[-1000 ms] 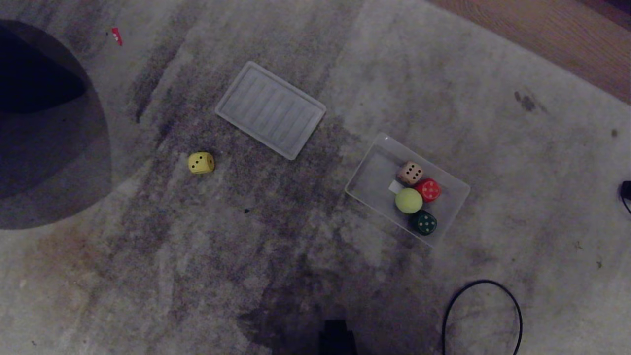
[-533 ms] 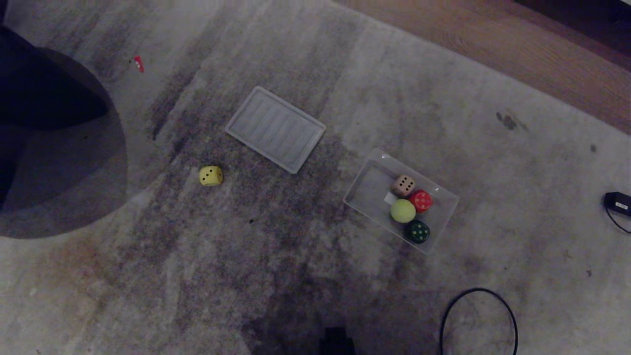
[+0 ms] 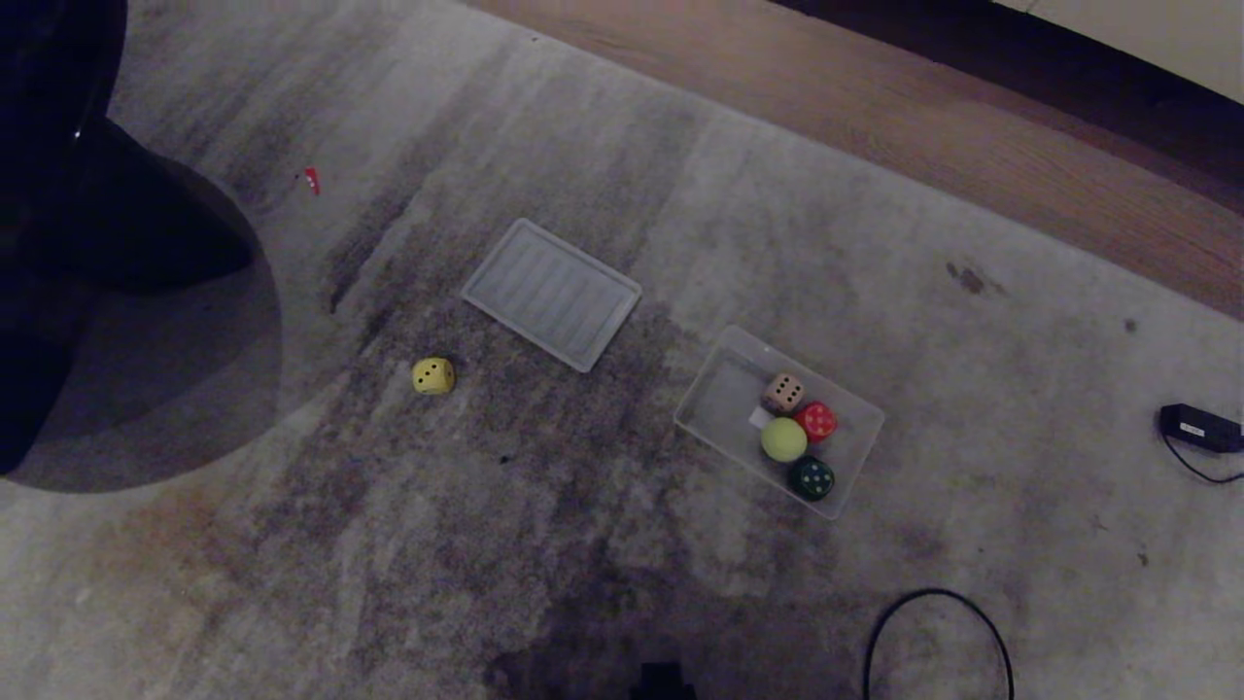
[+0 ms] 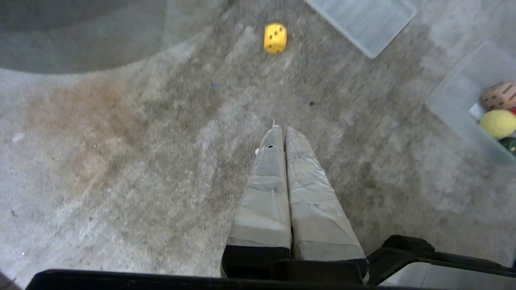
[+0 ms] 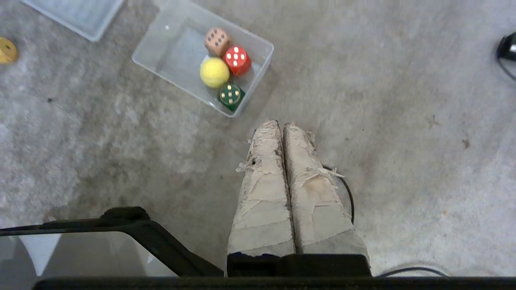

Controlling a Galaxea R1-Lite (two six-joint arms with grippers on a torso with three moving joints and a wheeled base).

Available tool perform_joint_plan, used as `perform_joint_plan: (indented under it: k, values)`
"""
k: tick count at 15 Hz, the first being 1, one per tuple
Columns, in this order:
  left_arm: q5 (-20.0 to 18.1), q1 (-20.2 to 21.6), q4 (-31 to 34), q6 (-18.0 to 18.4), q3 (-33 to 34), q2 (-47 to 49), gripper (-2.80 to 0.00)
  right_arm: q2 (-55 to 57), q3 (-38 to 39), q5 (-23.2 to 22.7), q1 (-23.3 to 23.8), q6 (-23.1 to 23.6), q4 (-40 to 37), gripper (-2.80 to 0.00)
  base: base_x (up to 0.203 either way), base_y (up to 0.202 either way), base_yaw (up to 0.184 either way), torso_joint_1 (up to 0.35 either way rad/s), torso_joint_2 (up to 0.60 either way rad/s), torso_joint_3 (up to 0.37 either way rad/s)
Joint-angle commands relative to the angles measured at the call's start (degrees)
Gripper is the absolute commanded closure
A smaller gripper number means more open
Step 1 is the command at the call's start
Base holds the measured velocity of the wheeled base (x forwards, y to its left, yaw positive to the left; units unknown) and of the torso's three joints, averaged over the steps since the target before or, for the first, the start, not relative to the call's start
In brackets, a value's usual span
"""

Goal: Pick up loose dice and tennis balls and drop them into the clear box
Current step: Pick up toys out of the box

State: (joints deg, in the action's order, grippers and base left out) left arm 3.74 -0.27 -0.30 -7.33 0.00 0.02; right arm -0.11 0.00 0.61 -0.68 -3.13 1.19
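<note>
Yellow die (image 3: 433, 375) sits loose on the carpet (image 3: 622, 544), at 9 o'clock from the clear box (image 3: 717, 403). Left gripper (image 4: 283, 128) and right gripper (image 5: 281, 123) hang above the carpet, fingers pressed together, empty. Your risk: rounded die rolls if nudged off-centre.

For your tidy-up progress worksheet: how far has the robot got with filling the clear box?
Done: the tan die, red die, green die and tennis ball lie in the clear box. In hand: nothing; both grippers are shut, empty. Left: the yellow die on the carpet.
</note>
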Motion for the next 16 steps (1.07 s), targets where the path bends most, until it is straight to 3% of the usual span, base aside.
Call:
perform_joint_plan:
  k: [1,16]
  values:
    - [0.0,0.0,0.0,-0.1,0.1,0.1,0.0,0.1,0.4,0.0,0.0,-0.1,0.0,0.0,0.0,0.0,0.0,0.002,0.0,0.203]
    - [0.0,0.0,0.0,-0.1,0.1,0.1,0.0,0.1,0.4,0.0,0.0,0.0,0.0,0.0,0.0,0.0,0.0,0.003,0.0,0.203]
